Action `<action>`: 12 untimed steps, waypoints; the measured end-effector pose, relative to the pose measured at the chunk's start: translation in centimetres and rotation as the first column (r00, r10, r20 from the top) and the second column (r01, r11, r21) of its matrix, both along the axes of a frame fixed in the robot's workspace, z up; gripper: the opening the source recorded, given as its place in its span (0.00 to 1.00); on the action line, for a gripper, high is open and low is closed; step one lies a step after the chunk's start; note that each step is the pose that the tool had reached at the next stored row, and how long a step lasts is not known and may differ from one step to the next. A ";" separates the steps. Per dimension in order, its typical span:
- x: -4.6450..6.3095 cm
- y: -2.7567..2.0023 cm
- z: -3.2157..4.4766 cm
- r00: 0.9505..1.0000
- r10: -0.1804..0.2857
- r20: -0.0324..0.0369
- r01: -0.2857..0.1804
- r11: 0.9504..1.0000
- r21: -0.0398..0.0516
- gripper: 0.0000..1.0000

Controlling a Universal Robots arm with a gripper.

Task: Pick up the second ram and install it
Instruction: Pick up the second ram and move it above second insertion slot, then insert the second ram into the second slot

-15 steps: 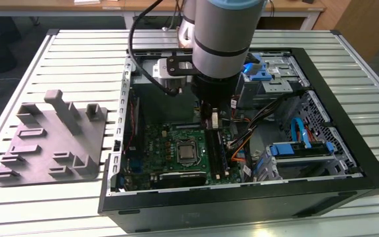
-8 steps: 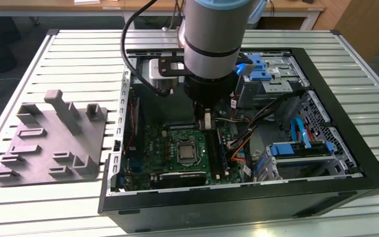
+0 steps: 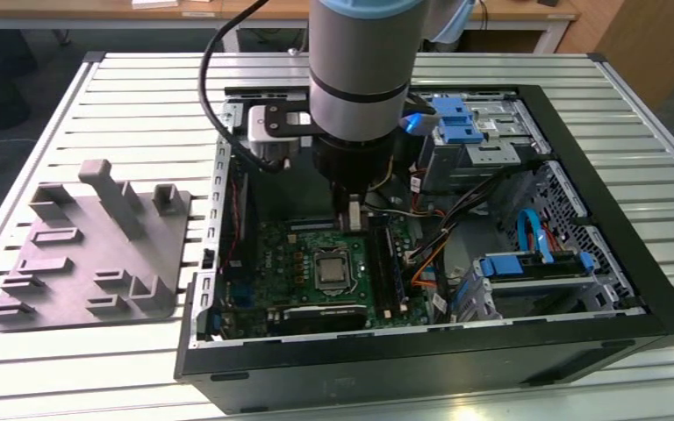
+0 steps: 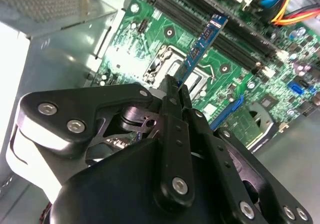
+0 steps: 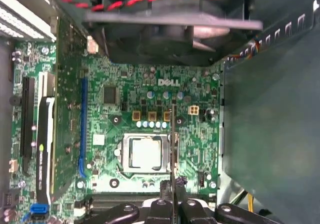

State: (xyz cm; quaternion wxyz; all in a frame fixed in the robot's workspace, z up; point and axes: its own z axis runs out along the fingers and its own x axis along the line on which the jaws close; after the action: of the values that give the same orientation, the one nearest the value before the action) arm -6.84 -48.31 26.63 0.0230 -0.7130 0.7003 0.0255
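Claw (image 4: 176, 87) clamped on the second ram (image 4: 202, 48), above the motherboard (image 4: 150, 44); probably light, stiff, fragile (grip flat faces, spare contacts).

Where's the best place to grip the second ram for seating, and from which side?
Pinch the second ram across its flat faces, at the edge farthest from the motherboard, coming from above, as the gripper does now. It is a thin strip standing on edge, so the faces give purchase and the lower edge stays free.

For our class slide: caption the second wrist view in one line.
Gripper shut on the second ram, holding it above the green motherboard.
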 end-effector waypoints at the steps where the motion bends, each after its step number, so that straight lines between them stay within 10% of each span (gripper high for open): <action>1: -0.2 0.00 -0.01 1.000 0.000 0.000 0.000 1.000 0.000 0.14; 12: -2.1 0.00 -0.12 1.000 0.000 0.000 0.000 1.000 0.000 0.14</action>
State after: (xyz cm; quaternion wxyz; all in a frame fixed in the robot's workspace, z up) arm -8.91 -48.31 26.50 0.0230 -0.7131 0.7003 0.0255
